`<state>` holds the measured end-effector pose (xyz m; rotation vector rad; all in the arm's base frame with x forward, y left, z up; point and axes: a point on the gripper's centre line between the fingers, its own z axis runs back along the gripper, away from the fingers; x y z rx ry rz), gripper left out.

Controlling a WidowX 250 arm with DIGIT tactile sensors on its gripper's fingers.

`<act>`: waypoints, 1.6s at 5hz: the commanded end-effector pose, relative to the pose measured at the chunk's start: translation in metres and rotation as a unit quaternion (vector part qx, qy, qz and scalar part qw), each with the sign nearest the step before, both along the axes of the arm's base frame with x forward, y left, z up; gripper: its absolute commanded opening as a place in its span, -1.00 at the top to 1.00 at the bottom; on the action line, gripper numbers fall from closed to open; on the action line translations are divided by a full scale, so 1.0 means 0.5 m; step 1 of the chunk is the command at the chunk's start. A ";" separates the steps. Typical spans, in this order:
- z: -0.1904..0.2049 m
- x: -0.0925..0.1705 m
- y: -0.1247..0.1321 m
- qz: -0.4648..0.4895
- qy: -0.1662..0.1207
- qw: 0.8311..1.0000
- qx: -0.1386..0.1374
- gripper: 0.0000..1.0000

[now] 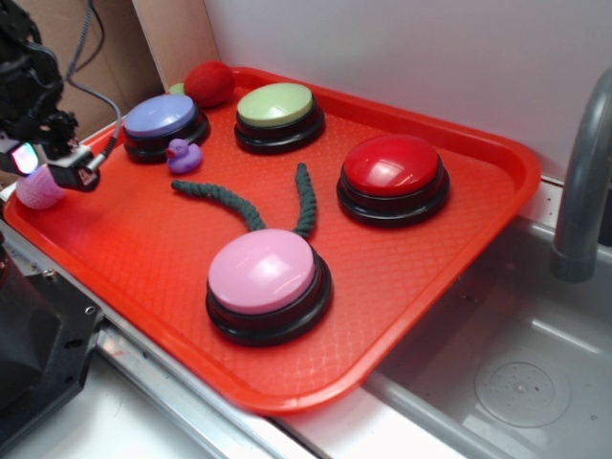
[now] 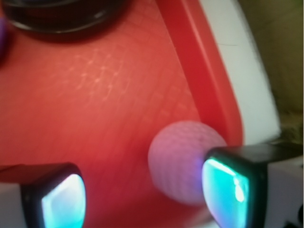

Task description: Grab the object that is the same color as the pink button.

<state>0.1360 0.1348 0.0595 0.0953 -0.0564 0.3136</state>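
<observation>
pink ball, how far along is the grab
Done: the gripper has reached the pink ball at the tray's left edge. In hand: the fingers are still above it, open, one pad over its edge. Left: lowering, closing and lifting. The pink button is only the color match.

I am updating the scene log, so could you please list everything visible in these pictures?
tray: 1, red-orange, on the counter beside the sink
pink button: 1, near middle of tray
red button: 1, right side of tray
green button: 1, far middle
lavender-blue button: 1, far left
red ball: 1, dark red, far corner
duck: 1, purple, beside lavender-blue button
fuzzy cords: 2, dark green, tray centre
pink ball: 1, light pink, tray's left edge
sink: 1, grey, right
faucet: 1, grey
claw: 1, open, one finger partly over pink ball
</observation>
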 end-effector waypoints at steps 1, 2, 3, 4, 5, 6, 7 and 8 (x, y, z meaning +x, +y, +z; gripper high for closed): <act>0.043 -0.031 0.043 -0.020 -0.040 0.997 0.059 -1.00; -0.013 -0.044 0.069 0.009 0.013 0.999 0.029 -1.00; -0.028 -0.049 0.057 0.005 0.031 0.999 0.023 -1.00; -0.040 -0.049 0.054 0.000 0.043 0.999 0.011 -1.00; -0.051 -0.047 0.055 0.009 0.062 0.998 0.006 1.00; -0.051 -0.044 0.053 0.002 0.058 0.998 0.017 1.00; -0.037 -0.043 0.049 -0.012 0.041 0.999 0.015 -1.00; 0.023 -0.039 0.010 -0.035 -0.013 0.999 0.035 -1.00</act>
